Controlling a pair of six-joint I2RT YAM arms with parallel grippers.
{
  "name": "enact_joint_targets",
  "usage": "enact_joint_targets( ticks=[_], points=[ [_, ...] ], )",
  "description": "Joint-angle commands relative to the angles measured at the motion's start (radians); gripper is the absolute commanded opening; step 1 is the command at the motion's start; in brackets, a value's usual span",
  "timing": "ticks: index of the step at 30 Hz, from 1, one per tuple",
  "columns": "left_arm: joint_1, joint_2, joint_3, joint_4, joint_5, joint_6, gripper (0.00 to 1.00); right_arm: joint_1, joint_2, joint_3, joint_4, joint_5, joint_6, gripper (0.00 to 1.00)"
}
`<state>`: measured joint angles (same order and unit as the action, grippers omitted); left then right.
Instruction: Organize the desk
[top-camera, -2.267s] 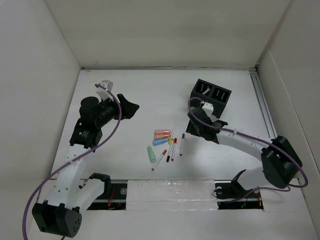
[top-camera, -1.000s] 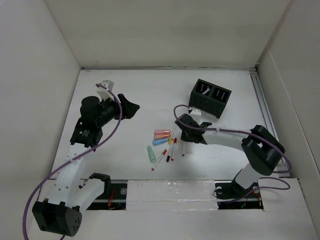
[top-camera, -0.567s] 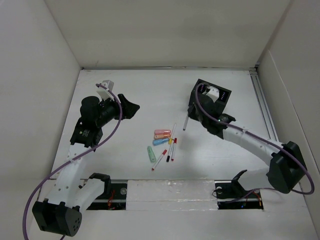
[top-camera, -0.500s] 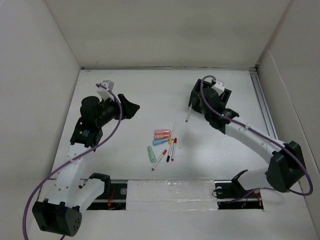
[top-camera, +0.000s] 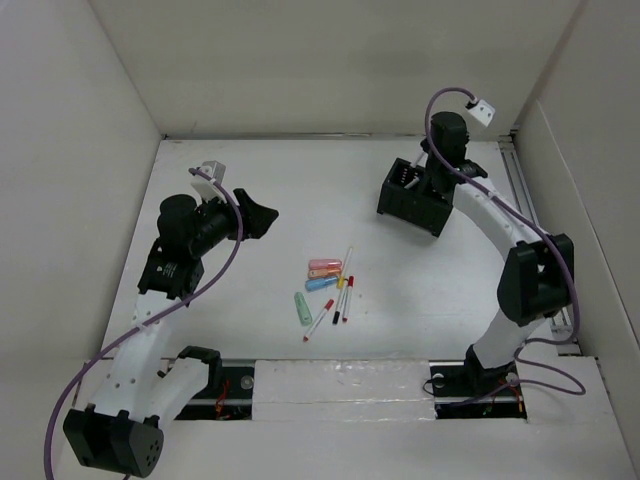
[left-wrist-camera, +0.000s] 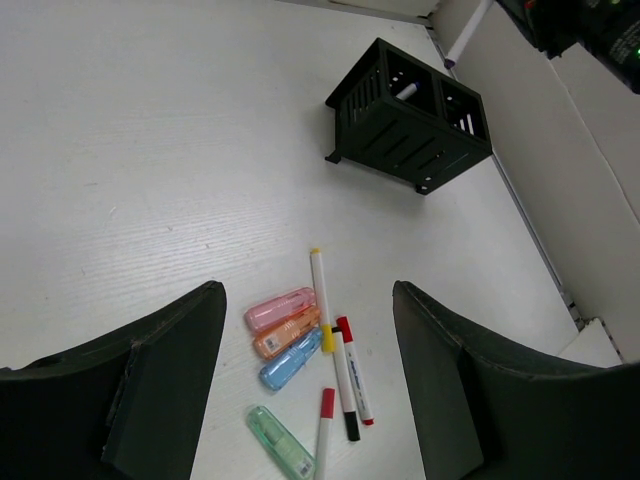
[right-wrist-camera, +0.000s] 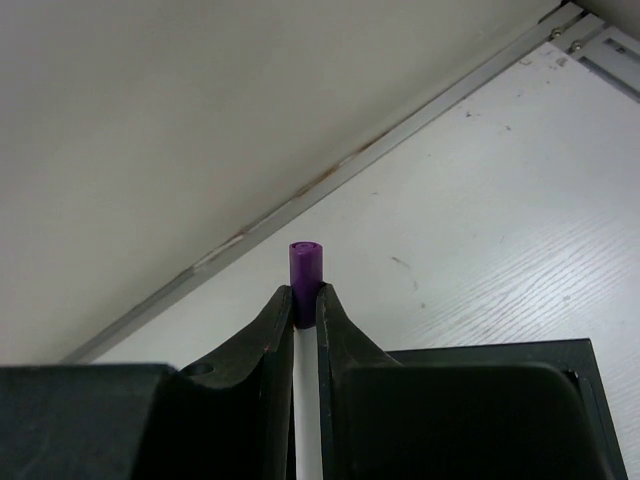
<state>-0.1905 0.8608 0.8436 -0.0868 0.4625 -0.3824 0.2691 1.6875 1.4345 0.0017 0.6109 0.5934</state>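
Note:
My right gripper (top-camera: 428, 166) hangs above the black organizer box (top-camera: 420, 196) at the back right of the desk (top-camera: 250, 170). It is shut on a white pen with a purple cap (right-wrist-camera: 306, 266), which pokes out past the fingertips (right-wrist-camera: 283, 305). From the left wrist view that pen (left-wrist-camera: 463, 37) slants down toward the box (left-wrist-camera: 410, 118), which holds another pen (left-wrist-camera: 405, 91). My left gripper (top-camera: 262, 214) is open and empty, held above the desk (left-wrist-camera: 150, 150) to the left of the loose stationery.
Mid-desk lie pink (top-camera: 324, 264), orange (top-camera: 324, 272), blue (top-camera: 319, 284) and green (top-camera: 303, 308) highlighters, with several thin pens (top-camera: 345, 290) beside them. White walls enclose the sides and back. A metal rail (top-camera: 527, 215) runs along the right edge.
The right gripper took the purple-capped pen from the group mid-desk, lifted it and carried it back and right to above the organizer box. The left arm has stayed still.

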Motion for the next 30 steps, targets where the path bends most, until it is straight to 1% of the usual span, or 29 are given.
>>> enact_joint_targets(
  ticks=[1,6,9,12,15,16,18,19,20,23,25,26,27,28,29,30],
  points=[
    [-0.004,-0.016,0.017,0.042,0.007,0.013,0.64,0.013,0.05,0.047,0.058,0.067,-0.073,0.04],
    [-0.004,-0.016,0.015,0.039,0.002,0.014,0.64,0.033,0.103,0.041,0.095,0.134,-0.092,0.04],
    [-0.004,-0.009,0.017,0.038,-0.002,0.014,0.64,0.033,0.127,0.035,0.103,0.142,-0.081,0.05],
    [-0.004,-0.014,0.014,0.039,0.001,0.014,0.64,0.064,0.152,0.032,0.106,0.18,-0.083,0.06],
    [-0.004,-0.008,0.018,0.038,-0.008,0.014,0.64,0.091,0.15,0.001,0.109,0.21,-0.069,0.13],
    [-0.004,-0.005,0.018,0.038,-0.004,0.014,0.64,0.107,0.14,-0.023,0.107,0.21,-0.058,0.2],
    [-0.004,-0.009,0.014,0.039,-0.001,0.013,0.64,0.119,0.121,-0.054,0.11,0.21,-0.018,0.26],
    [-0.004,-0.009,0.012,0.039,-0.004,0.014,0.64,0.128,0.097,-0.068,0.112,0.205,-0.009,0.35],
    [-0.004,-0.006,0.017,0.038,-0.005,0.013,0.64,0.128,0.084,-0.092,0.11,0.202,0.003,0.39],
    [-0.004,0.006,0.014,0.039,0.007,0.01,0.64,0.151,0.02,-0.126,0.101,0.185,0.026,0.46],
    [-0.004,0.006,0.014,0.042,0.01,0.01,0.64,0.174,-0.021,-0.147,0.067,0.175,0.045,0.46],
    [-0.004,0.009,0.018,0.039,0.002,0.01,0.64,0.192,-0.072,-0.164,0.057,0.17,0.057,0.46],
    [-0.004,0.012,0.022,0.035,-0.002,0.011,0.64,0.237,-0.1,-0.215,0.057,0.179,0.062,0.46],
    [-0.004,0.017,0.023,0.032,-0.008,0.013,0.64,0.261,-0.13,-0.244,0.054,0.181,0.069,0.37],
    [-0.004,0.014,0.019,0.03,-0.013,0.013,0.64,0.284,-0.158,-0.275,0.05,0.175,0.095,0.3],
    [-0.004,0.012,0.017,0.032,-0.015,0.013,0.64,0.321,-0.214,-0.348,0.05,0.133,0.114,0.24]
  ],
)
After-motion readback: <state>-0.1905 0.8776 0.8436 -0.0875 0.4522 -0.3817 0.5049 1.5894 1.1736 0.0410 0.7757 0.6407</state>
